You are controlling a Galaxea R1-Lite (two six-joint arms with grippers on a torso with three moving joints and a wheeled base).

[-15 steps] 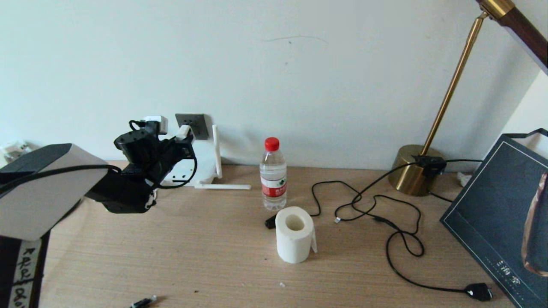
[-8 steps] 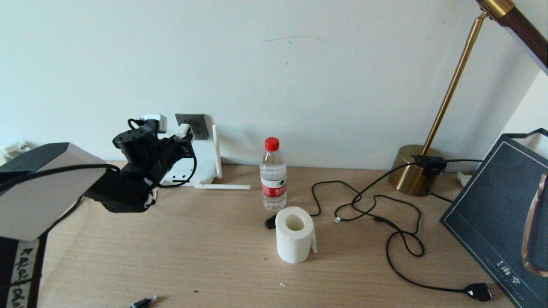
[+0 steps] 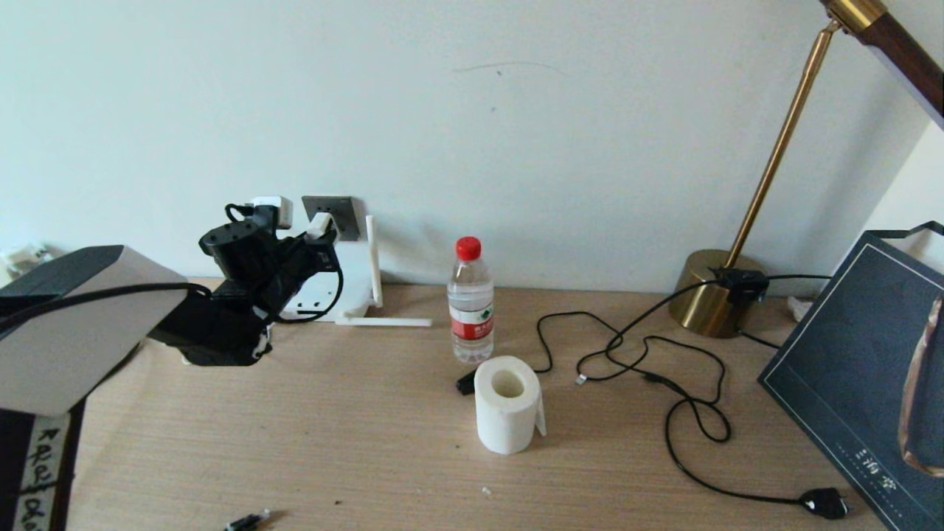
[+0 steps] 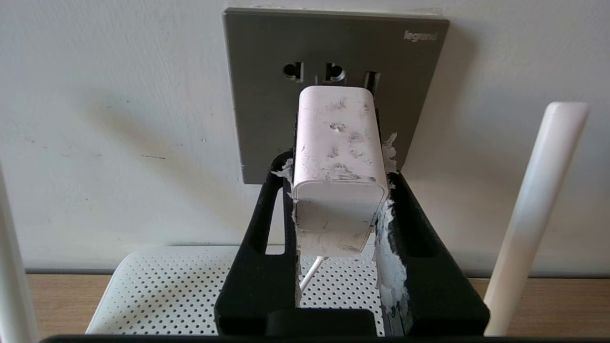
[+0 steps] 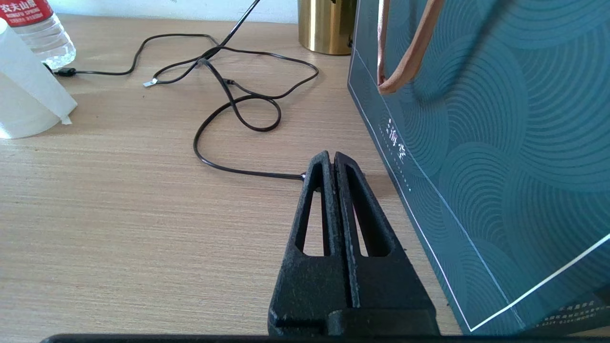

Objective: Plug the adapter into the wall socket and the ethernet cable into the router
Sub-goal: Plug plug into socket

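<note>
My left gripper (image 3: 316, 234) is shut on the white adapter (image 4: 338, 157), whose thin white cord hangs below it. The adapter's front end is up against the dark grey wall socket (image 4: 267, 95), just below the top row of holes; its pins are hidden. Under it lies the white router (image 4: 157, 286) with an upright antenna (image 4: 533, 214). In the head view the adapter (image 3: 320, 223) meets the socket (image 3: 338, 206) above the router (image 3: 354, 291). The black ethernet cable (image 5: 238, 170) loops across the desk on the right, its clear tip (image 3: 581, 379) lying free. My right gripper (image 5: 332, 157) is shut and empty above the cable's near end.
A water bottle (image 3: 470, 299) and a toilet roll (image 3: 507, 404) stand mid-desk. A brass lamp base (image 3: 712, 295) is at the back right, and a dark blue bag (image 3: 863, 369) stands close beside the right gripper. A black disc plug (image 3: 824, 503) lies near the front right.
My left gripper has moved slightly to the right, bringing the adapter closer to the socket. Nothing else has moved.
</note>
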